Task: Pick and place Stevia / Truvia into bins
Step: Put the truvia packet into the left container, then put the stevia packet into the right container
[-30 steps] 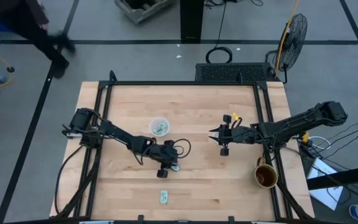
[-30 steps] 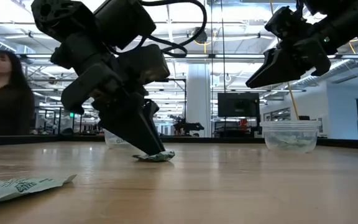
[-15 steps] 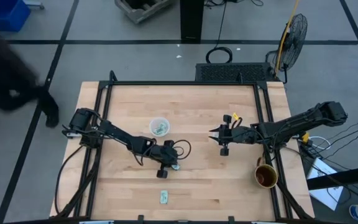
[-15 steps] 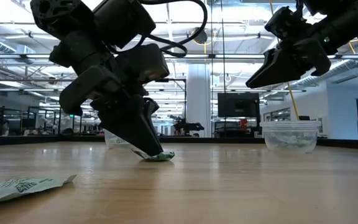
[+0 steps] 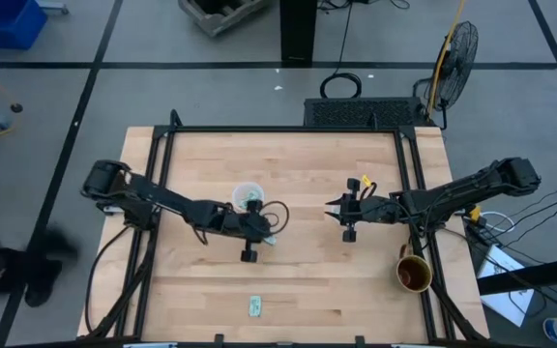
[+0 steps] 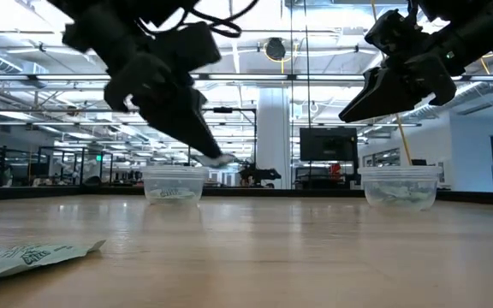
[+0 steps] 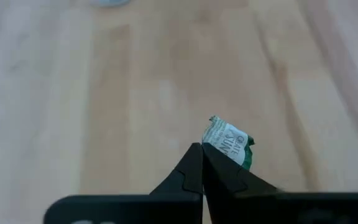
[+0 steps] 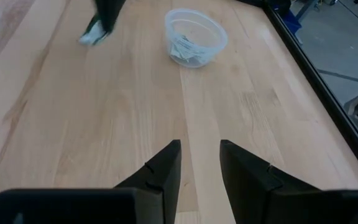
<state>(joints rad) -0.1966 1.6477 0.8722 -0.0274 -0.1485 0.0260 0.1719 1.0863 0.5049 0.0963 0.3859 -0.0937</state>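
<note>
Stevia packet (image 7: 227,142), crumpled and green-and-white, is pinched at one edge between the closed fingertips of the left gripper (image 5: 262,233) and is held clear of the wooden tabletop (image 5: 298,290), just beside the clear cup (image 5: 248,196) near the table's middle. That cup is already seen to hold packets. A second clear cup (image 6: 398,186) is visible in the low view, also with packets inside. One more packet (image 5: 255,306) lies flat close to the near edge of the tabletop. The right gripper (image 8: 199,163) is held above the right half of the table, its fingers parted a little and holding nothing.

The step in hand is judged to be the carry to the cup. The packet should be brought fully over the cup's opening before release, since only an edge is gripped and the paper hangs to one side. The rim should be cleared from above rather than brushed, as so light a cup could be tipped or pushed. The fingers should be opened only once the packet hangs inside the rim.
</note>
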